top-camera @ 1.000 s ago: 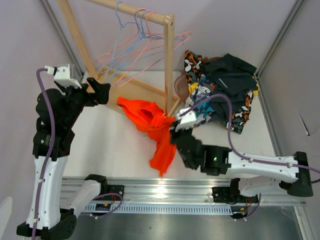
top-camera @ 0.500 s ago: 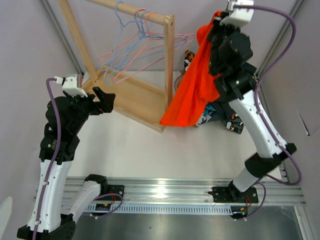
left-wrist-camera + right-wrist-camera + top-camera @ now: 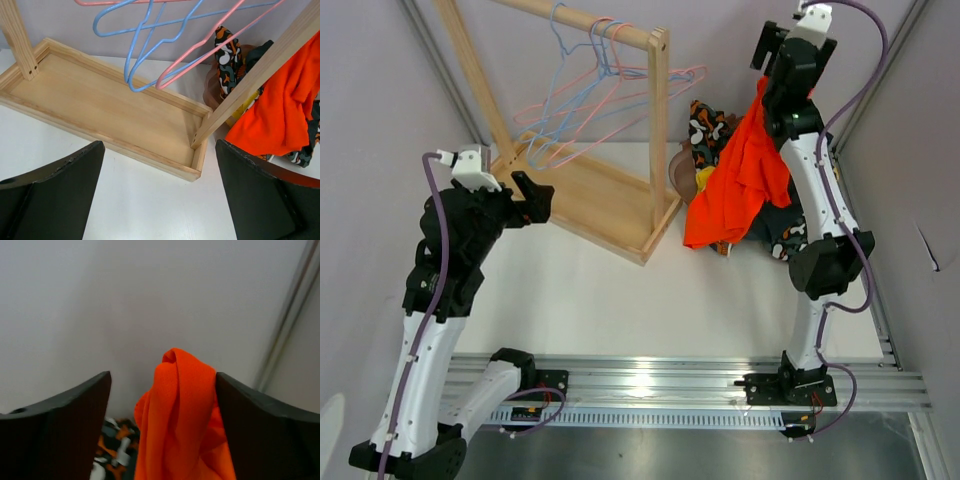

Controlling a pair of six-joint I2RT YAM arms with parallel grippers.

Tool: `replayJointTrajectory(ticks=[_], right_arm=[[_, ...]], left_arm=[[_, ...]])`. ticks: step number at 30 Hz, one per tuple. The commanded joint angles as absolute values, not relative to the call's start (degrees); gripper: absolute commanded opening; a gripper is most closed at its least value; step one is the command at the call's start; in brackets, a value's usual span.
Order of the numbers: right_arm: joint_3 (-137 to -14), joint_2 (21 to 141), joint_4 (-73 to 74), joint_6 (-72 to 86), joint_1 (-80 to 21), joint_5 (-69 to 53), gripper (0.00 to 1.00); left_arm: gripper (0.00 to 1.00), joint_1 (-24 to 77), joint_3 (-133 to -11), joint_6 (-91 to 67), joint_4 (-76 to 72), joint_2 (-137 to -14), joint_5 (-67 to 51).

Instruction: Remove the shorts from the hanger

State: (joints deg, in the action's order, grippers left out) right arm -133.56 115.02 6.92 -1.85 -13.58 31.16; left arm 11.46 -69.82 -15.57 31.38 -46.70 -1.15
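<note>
The bright orange shorts (image 3: pixel 740 180) are falling from my raised right gripper (image 3: pixel 765 72) at the back right, their lower end draped on a heap of other shorts. In the right wrist view the jaws stand wide apart, open, with the orange shorts (image 3: pixel 185 415) bunched between them and leaning on the right finger (image 3: pixel 260 425). Camouflage shorts (image 3: pixel 705 125), a yellow pair (image 3: pixel 705 180) and dark ones (image 3: pixel 790 225) lie in the heap. The hangers (image 3: pixel 590 100) on the rail carry nothing. My left gripper (image 3: pixel 535 195) is open and empty beside the rack's base (image 3: pixel 100 100).
The wooden rack (image 3: pixel 658 120) stands at the back left, its tray-like base (image 3: pixel 610 205) on the white table. Pink and blue wire hangers (image 3: pixel 165 45) dangle over it. Grey walls close in on both sides, and the arms' rail runs along the near edge.
My right arm lifted the orange shorts from the table's front to high at the back right, then its jaws opened and the cloth sagged onto the heap. The left arm hardly moved.
</note>
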Motion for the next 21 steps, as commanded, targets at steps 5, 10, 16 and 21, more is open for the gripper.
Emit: replayJointTrajectory(ticks=[5, 10, 16, 21], right_arm=[[-113.24, 103.65, 15.29, 11.5, -12.91, 35.86, 0.99], [-88.04, 82.22, 14.68, 13.36, -21.51, 34.12, 0.99], [-69.28, 51.63, 10.47, 12.73, -48.22, 24.54, 0.99], [-60.74, 36.24, 10.89, 17.84, -60.79, 18.36, 1.0]], left_arm=[[0.99, 11.87, -71.01, -15.73, 31.02, -47.2, 3.07], [0.99, 11.95, -73.82, -15.03, 33.04, -46.5, 5.09], [0.99, 11.95, -72.87, -15.82, 32.35, -43.16, 0.46], [0.99, 12.04, -71.28, -14.33, 28.13, -36.41, -8.35]])
